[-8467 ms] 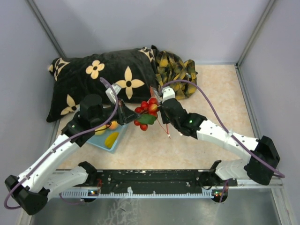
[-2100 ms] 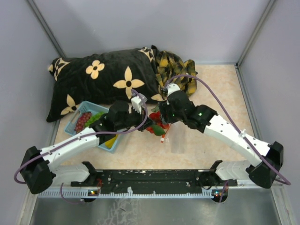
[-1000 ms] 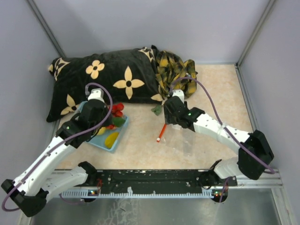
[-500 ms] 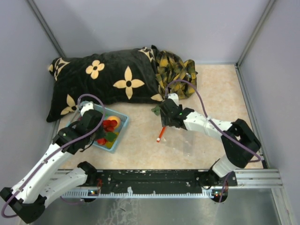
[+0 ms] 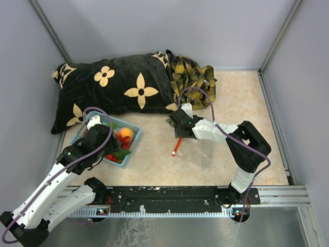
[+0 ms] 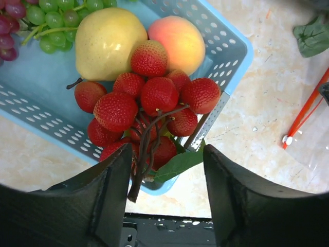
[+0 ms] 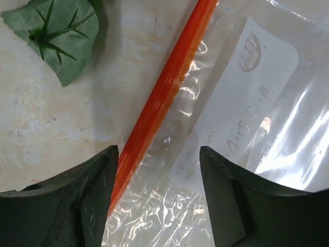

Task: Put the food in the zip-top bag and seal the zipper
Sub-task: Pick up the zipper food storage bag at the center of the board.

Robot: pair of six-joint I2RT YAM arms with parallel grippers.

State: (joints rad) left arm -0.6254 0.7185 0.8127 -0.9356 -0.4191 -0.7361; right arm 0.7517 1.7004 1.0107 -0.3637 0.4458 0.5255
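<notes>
Left gripper (image 6: 165, 157): jaws apart, gripping nothing, over red berries (image 6: 149, 108) lying on basket (image 6: 234, 46) rim. Right gripper (image 7: 158, 159) likewise agape astride zipper (image 7: 164, 87). Zip-top bag (image 7: 247, 103) lies flat at basket's 3 o'clock, mouth possibly shut. Best to pinch one lip only.

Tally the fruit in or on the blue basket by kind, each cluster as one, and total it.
Red berry cluster: 1
Yellow pear: 1
Peach: 1
Green grape cluster: 1
Purple grape cluster: 1
Yellow fruit under the red berries: 1
Total: 6
</notes>
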